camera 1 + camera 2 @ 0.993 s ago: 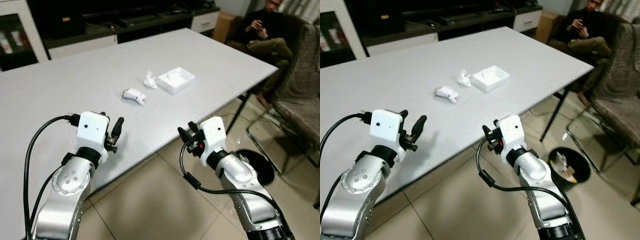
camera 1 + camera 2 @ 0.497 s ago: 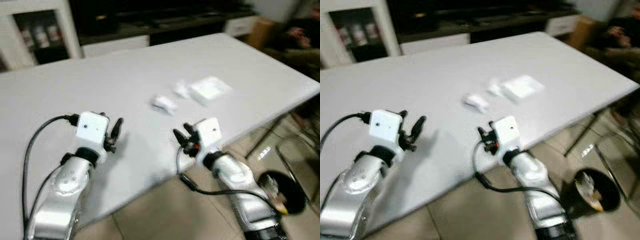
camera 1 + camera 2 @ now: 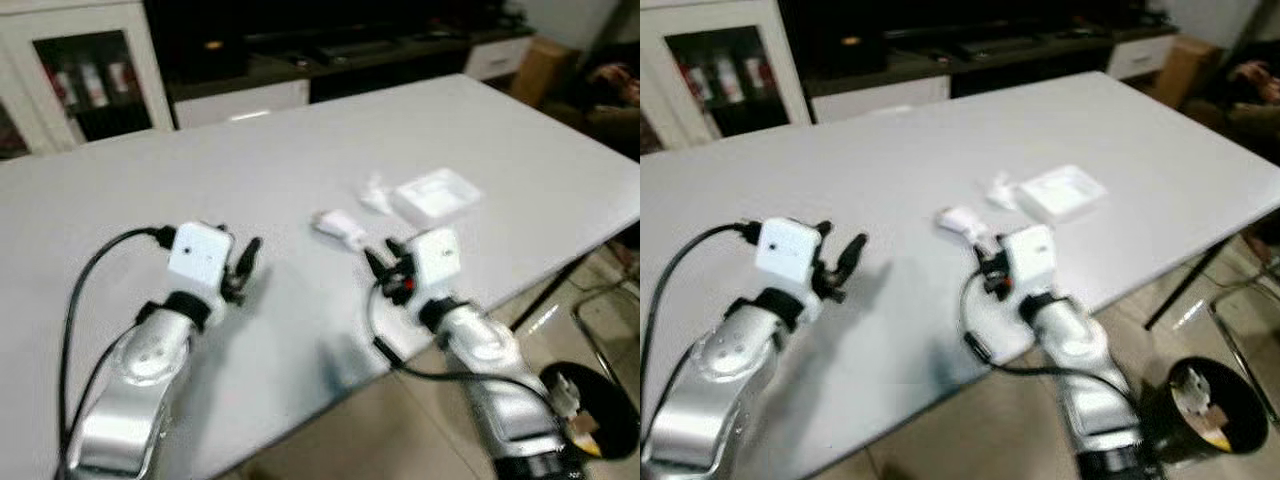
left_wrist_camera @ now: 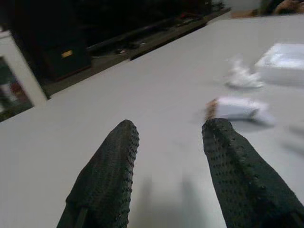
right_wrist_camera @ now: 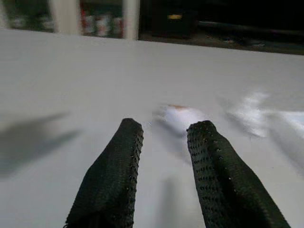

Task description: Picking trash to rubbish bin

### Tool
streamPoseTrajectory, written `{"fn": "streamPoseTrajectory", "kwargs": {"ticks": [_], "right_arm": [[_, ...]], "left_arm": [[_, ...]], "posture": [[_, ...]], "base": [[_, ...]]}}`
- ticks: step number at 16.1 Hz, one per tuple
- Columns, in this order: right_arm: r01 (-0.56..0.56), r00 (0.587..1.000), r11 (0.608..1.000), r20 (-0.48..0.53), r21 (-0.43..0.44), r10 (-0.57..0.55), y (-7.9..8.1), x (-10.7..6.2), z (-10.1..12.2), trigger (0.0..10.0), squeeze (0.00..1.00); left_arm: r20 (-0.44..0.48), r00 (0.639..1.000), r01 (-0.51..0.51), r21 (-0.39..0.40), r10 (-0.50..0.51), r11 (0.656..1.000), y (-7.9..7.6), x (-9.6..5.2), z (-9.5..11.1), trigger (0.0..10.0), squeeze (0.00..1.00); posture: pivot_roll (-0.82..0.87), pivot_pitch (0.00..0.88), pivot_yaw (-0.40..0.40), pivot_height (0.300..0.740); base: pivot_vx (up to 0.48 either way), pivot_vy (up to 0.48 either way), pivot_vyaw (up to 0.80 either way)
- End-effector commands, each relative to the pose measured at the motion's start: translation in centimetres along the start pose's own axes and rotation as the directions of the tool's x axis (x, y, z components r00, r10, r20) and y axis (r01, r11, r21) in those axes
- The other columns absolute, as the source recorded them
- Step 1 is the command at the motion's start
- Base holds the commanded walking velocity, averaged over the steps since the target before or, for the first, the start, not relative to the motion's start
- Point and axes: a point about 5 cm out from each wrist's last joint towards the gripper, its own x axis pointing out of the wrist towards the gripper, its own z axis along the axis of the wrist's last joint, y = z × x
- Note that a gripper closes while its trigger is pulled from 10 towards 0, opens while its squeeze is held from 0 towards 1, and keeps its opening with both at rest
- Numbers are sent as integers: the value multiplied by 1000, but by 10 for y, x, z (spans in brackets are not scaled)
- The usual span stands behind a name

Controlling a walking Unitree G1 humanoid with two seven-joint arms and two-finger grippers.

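On the white table point(image 3: 300, 150) lie a rolled white paper wad point(image 3: 339, 226), a smaller crumpled white scrap point(image 3: 375, 195) and a shallow white box point(image 3: 436, 195). My right gripper point(image 3: 384, 265) hovers open just short of the rolled wad point(image 5: 180, 115), which sits straight beyond its fingertips. My left gripper point(image 3: 246, 268) is open over the table to the left, with the wad point(image 4: 235, 108) ahead and off to one side. A black rubbish bin point(image 3: 1202, 409) holding trash stands on the floor at the lower right.
A dark low cabinet point(image 3: 330, 55) and a white glass-front cabinet point(image 3: 85, 75) run behind the table. A person's hand point(image 3: 618, 85) is at the far right edge. The table's near edge point(image 3: 400, 355) crosses under my right forearm; tiled floor lies below.
The camera has swung left and closer, so the table fills more of the view. My right gripper now hangs over the table close to the rolled wad. The left gripper keeps its pose.
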Motion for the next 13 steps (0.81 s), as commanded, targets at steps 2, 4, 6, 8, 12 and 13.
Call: {"fn": "streamPoseTrajectory", "kwargs": {"ticks": [2,4,6,8,12,13], "right_arm": [[-12,1000,1000,3,14,12,-10,3,4,10000,0],[-1,1000,1000,-9,30,1,-20,21,9,10000,1000],[-4,999,999,-33,53,6,-26,39,11,10000,1000],[-39,991,998,-123,52,45,-29,63,9,10000,1000],[-37,986,998,-163,52,45,-33,94,21,10000,1000],[-30,984,999,-175,33,36,-34,98,22,10000,1000]], "left_arm": [[3,999,46,19,-46,999,-5,3,2,10000,0],[6,993,119,37,-119,992,-7,7,5,10000,0],[6,981,193,16,-193,981,-9,11,9,10000,0],[4,957,289,-5,-289,957,-12,13,15,10000,0],[-21,933,361,18,-360,932,-13,8,21,10000,0],[-24,929,369,15,-368,929,-13,6,22,10000,0]], "posture": [[8,60,-40,740],[9,76,-41,740],[1,98,-41,740],[-2,143,-54,740],[14,206,-60,740],[19,215,-59,740]], "base": [[0,0,0],[0,0,0],[0,0,0],[0,0,0],[0,0,0],[0,0,0]]}}
